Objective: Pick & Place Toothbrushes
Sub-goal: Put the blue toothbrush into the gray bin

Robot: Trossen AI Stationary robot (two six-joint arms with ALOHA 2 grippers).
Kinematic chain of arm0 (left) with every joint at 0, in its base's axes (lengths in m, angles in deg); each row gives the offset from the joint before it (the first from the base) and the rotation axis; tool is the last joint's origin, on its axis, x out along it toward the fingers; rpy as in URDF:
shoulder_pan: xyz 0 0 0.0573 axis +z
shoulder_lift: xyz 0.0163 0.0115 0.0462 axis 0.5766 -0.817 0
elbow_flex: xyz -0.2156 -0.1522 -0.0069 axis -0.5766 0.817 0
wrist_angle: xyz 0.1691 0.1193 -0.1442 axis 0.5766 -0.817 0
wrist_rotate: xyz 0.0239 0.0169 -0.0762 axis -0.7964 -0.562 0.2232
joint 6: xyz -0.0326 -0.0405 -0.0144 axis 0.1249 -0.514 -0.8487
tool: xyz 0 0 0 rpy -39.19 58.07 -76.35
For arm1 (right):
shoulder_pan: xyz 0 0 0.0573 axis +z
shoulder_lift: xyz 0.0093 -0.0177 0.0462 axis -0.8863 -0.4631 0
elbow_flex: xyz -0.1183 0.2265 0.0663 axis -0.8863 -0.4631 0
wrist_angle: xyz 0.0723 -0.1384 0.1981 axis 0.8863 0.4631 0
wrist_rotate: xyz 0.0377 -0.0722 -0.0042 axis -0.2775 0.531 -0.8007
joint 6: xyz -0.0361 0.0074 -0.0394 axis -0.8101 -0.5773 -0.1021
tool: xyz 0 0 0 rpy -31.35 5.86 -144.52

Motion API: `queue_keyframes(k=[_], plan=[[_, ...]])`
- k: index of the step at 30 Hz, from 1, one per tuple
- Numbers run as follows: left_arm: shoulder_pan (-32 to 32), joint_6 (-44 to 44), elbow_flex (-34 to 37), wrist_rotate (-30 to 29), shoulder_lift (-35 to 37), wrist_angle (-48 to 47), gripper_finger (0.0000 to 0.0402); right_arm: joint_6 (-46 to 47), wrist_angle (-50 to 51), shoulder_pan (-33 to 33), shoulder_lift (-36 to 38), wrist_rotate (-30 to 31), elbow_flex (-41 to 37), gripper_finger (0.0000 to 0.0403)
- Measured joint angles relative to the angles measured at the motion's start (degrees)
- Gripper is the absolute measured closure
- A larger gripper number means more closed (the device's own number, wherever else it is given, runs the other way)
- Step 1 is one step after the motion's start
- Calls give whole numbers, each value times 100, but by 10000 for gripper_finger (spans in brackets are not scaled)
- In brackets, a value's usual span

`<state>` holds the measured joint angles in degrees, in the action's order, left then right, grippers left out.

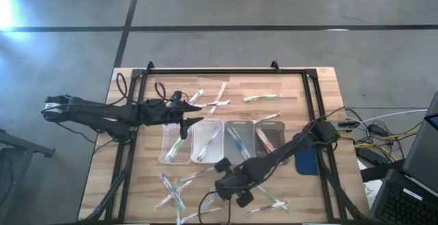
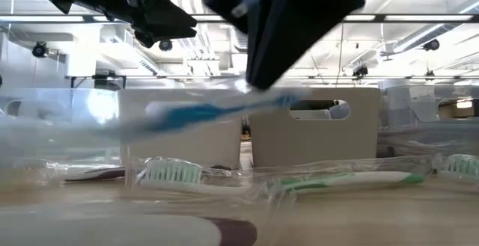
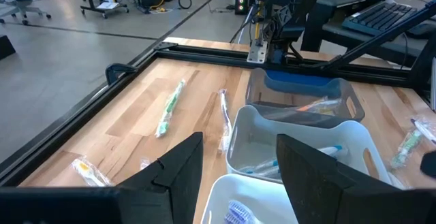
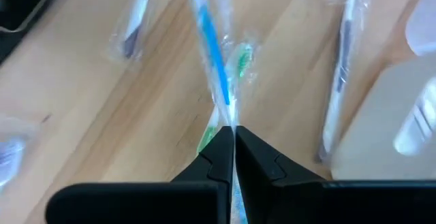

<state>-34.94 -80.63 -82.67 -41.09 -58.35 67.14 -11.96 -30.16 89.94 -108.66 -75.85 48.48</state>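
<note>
A blue toothbrush [image 4: 212,50] in clear wrapping is pinched by the right gripper [image 4: 234,137], whose jaws are pressed together on the wrapper near one end. The brush is seen sticking forward from between the jaws and, in the low view, is carried level above the tabletop [image 1: 137,184], clear of the wood. Below it, a green toothbrush [image 2: 337,180] and other wrapped toothbrushes [image 1: 174,194] are scattered flat on the near part of the tabletop. In the high view the right gripper [image 1: 229,187] is placed just in front of the row of clear trays [image 1: 209,141], in which several brushes are already laid. More wrapped brushes [image 1: 260,98] are spread on the far side of the trays. The left gripper [image 3: 238,176] is held above the left end of the tray row with its jaws spread and nothing between them; white trays are visible beyond its fingers [image 3: 180,173].
</note>
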Motion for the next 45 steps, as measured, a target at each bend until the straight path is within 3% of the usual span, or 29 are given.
queue_keyframes(k=[12,21,27,33,45], plan=[[0,-15,2,-2,-2,-22,211,1243,1657,-4,14,346,1680,395],[0,-116,0,0,-2,-70,211,1531,2550,-25,22,917,2189,395],[0,-122,0,2,-2,-74,211,1959,2329,-20,-51,866,1932,394],[0,-131,2,11,-2,-101,211,556,2042,-2,-116,862,1246,380],[0,-135,2,13,-2,-111,211,-511,617,-2,-116,775,269,271]])
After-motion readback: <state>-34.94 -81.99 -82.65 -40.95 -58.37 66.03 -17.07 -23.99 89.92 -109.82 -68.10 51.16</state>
